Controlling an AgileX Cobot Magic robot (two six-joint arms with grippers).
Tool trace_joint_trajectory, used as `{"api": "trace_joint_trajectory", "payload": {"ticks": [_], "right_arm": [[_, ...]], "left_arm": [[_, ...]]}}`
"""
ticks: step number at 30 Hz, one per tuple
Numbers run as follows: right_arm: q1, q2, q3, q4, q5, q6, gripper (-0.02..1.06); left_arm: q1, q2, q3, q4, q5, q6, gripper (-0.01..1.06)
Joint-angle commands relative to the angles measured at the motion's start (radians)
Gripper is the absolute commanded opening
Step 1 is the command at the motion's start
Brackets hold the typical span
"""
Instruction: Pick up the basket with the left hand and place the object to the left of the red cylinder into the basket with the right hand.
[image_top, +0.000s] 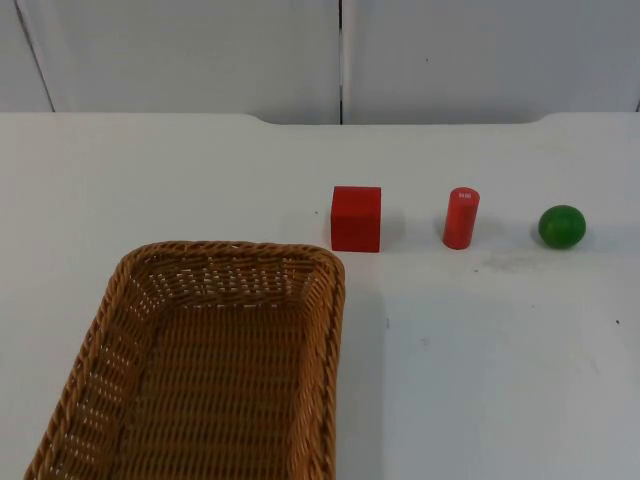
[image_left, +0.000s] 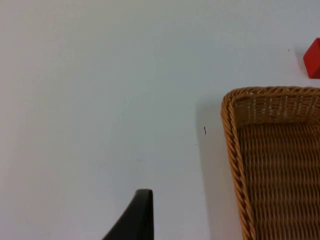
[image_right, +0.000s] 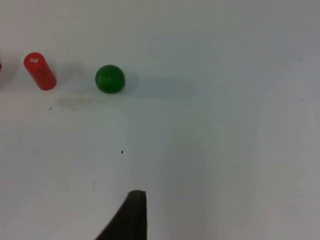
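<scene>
Nothing was done yet: the basket (image_top: 215, 370) sat on the table (image_top: 480, 350), the red cube (image_top: 356, 218) lay left of the red cylinder (image_top: 461, 217). Whether either gripper's fingers were parted or closed, I couldn't tell.

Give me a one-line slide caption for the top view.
Wicker basket on the white table, with a red cube, upright red cylinder and green ball lined up beyond it.

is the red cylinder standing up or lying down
Upright. In the top view the red cylinder stands on end on the table, round top face up, between the red cube and the green ball.
</scene>
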Motion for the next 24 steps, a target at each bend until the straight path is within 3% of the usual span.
{"api": "trace_joint_trajectory", "payload": {"ticks": [1, 19, 24], "right_arm": [[-0.006, 0.000, -0.012, 0.007, -0.010, -0.009, 1.05], [-0.006, 0.000, -0.012, 0.025, -0.008, -0.026, 1.05], [-0.006, 0.000, -0.012, 0.026, -0.008, -0.026, 1.05]], "left_arm": [[-0.007, 0.032, -0.007, -0.015, 0.002, 0.007, 1.05], [-0.007, 0.381, -0.007, -0.068, -0.122, 0.084, 1.05], [-0.007, 0.486, -0.007, -0.161, -0.149, 0.201, 1.05]]}}
